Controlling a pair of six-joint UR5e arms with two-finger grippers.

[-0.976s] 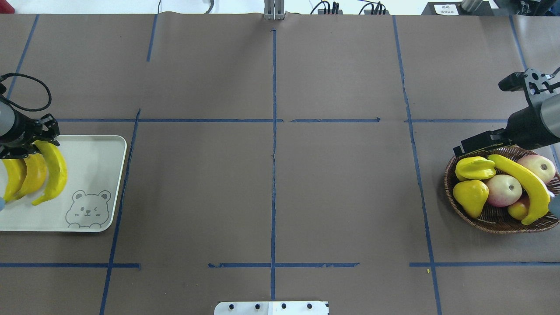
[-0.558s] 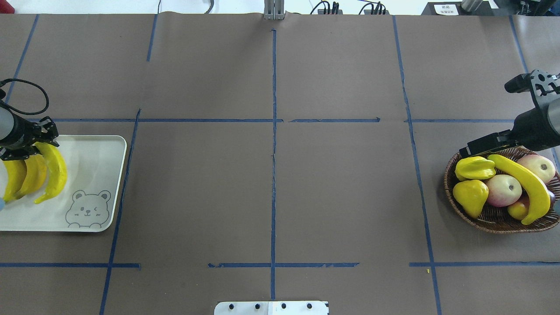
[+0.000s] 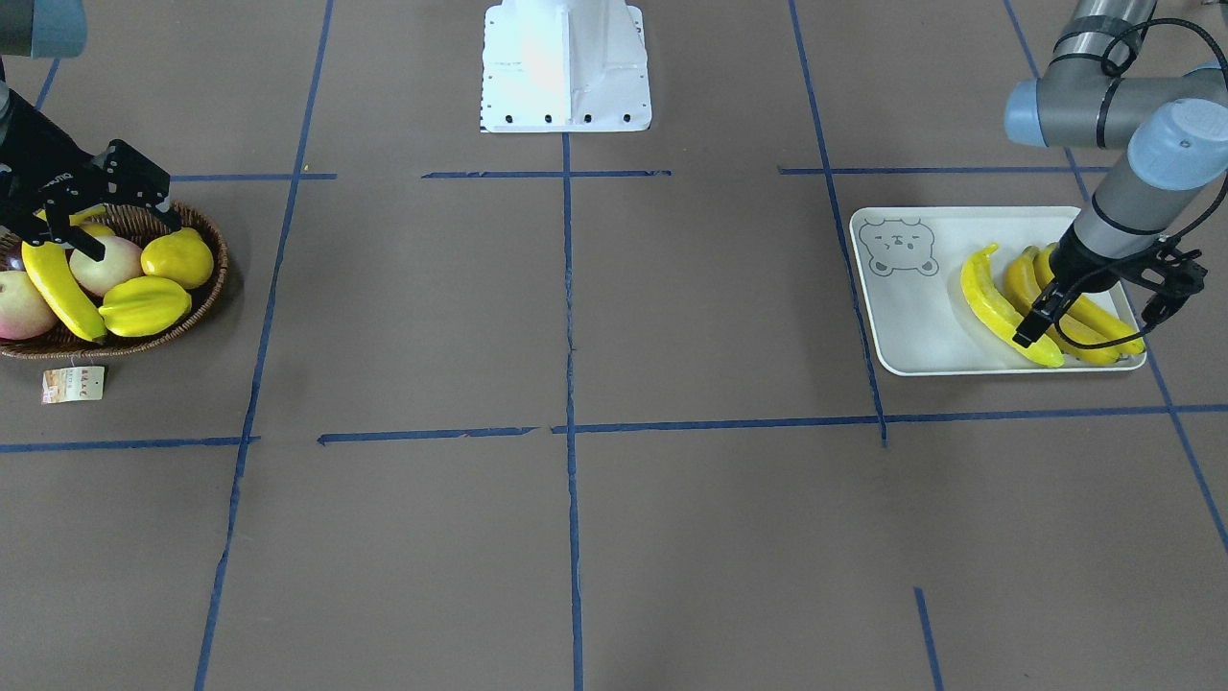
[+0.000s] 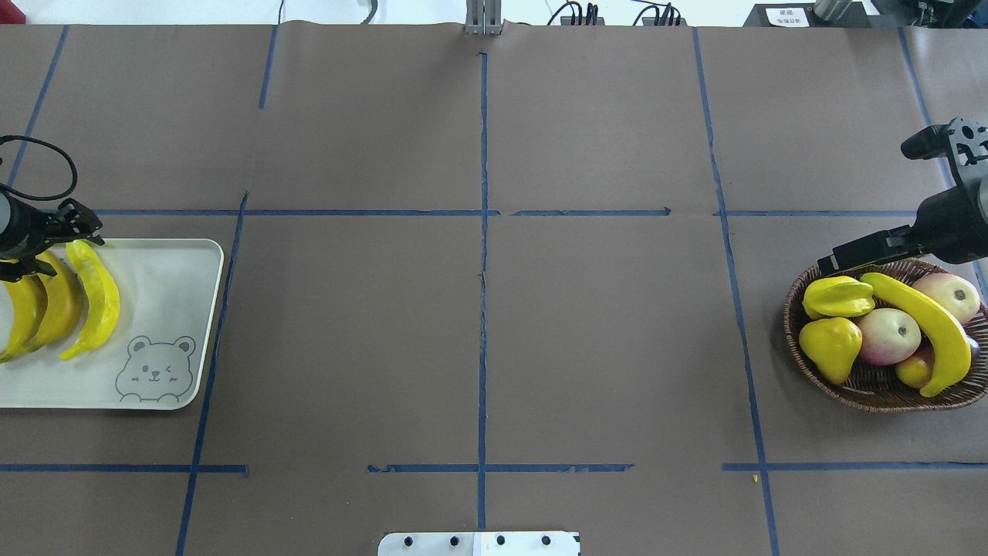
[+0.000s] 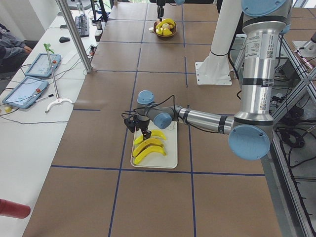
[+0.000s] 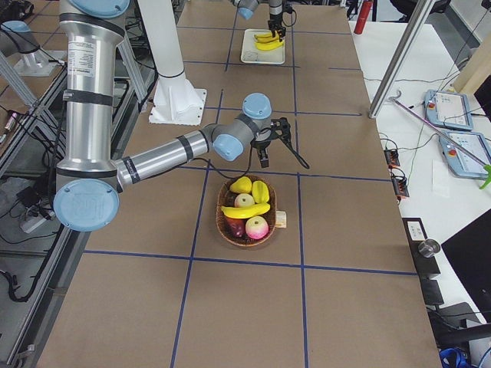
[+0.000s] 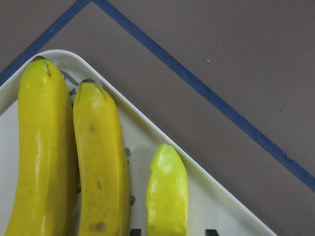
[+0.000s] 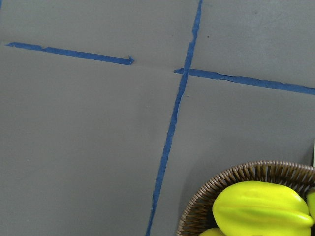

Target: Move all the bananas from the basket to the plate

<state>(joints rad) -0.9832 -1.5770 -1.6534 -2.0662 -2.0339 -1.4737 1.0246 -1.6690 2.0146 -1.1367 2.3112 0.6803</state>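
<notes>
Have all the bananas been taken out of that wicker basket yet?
No, one banana lies across the other fruit in the basket.

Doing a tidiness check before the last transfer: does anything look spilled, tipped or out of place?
Nothing stands out. Three bananas lie side by side on the plate; the fourth banana rests across other fruit in the upright basket, whose paper tag lies on the table beside it.
</notes>
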